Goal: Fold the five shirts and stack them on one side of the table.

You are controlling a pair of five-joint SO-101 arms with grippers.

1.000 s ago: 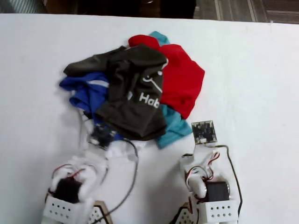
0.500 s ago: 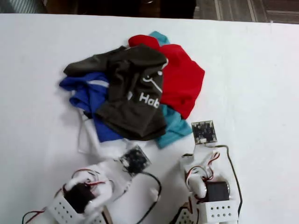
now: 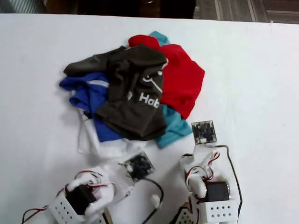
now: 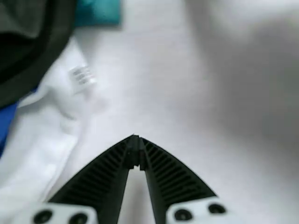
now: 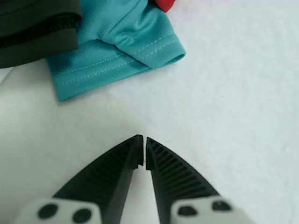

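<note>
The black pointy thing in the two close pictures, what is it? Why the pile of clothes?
Those are a robot's pinchers, called grippers. Two small robot arms sit at a white table. One picture looks down from above. The other two come from cameras on the arms' wrists, showing the left gripper and the right gripper up close. Both are shut, holding nothing. On the table lies a heap: dark shirt, red shirt, blue shirt, teal shirt, white shirt. The arms should fold them.
</note>
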